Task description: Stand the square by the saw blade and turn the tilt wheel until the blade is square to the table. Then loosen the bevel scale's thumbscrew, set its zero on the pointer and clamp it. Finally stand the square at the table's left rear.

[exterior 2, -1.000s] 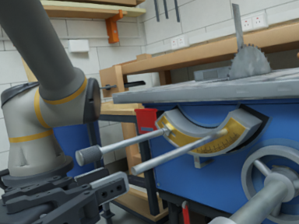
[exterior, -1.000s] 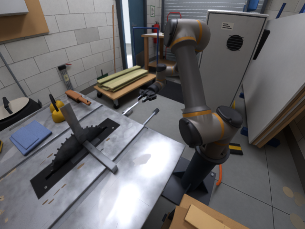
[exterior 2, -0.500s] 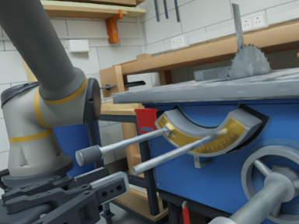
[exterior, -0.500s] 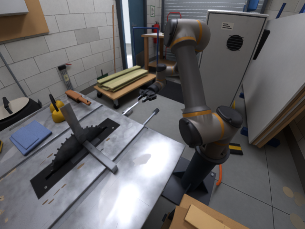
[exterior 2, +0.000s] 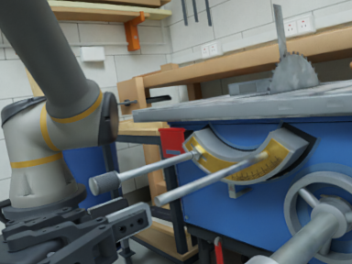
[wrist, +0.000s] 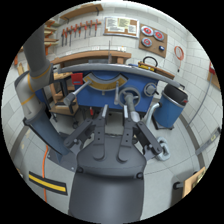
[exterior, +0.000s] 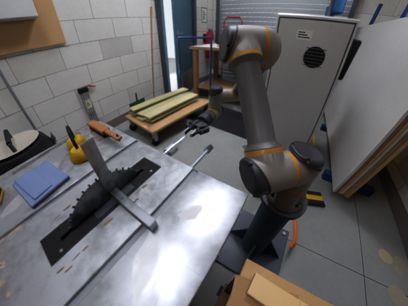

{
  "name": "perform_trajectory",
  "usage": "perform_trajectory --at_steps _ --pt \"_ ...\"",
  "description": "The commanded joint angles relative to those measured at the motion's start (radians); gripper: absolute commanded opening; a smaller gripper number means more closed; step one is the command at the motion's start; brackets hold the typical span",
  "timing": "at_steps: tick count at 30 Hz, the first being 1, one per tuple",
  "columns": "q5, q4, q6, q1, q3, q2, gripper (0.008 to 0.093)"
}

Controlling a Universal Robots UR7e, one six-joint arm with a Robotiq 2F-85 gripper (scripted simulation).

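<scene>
The steel square [exterior: 113, 178] stands on the saw table against the dark saw blade [exterior: 95, 194], its upright leg rising beside the teeth. On the saw's blue front, the yellow bevel scale [exterior 2: 247, 158] arcs above the tilt wheel [wrist: 130, 95], whose long handle [wrist: 131, 107] sticks out toward me. My gripper [wrist: 114, 112] hangs in front of the saw, part-way open and empty, with the wheel handle just right of its fingers. The thumbscrew's knurled knob [exterior 2: 104, 183] juts out on a long rod to the left, and the pointer rod [exterior 2: 206, 178] crosses the scale.
The saw table [exterior: 131, 210] fills the left, carrying a blue pad [exterior: 39, 182], yellow push blocks [exterior: 76, 150] and an orange push handle [exterior: 103, 129]. A lumber cart [exterior: 164, 110] stands behind, and a blue dust bin [wrist: 171, 108] sits right of the saw.
</scene>
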Motion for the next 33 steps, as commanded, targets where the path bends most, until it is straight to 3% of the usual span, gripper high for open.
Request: perform_trajectory --at_steps 1,10,25,33 --pt "0.0 0.0 0.0 0.0 0.0 -0.001 0.038" --pt "-0.013 0.01 0.0 -0.014 -0.02 0.009 0.038" --pt "-0.107 0.102 0.0 -0.108 -0.197 0.094 0.038" --pt "-0.117 0.114 0.0 -0.117 -0.22 0.105 0.038"
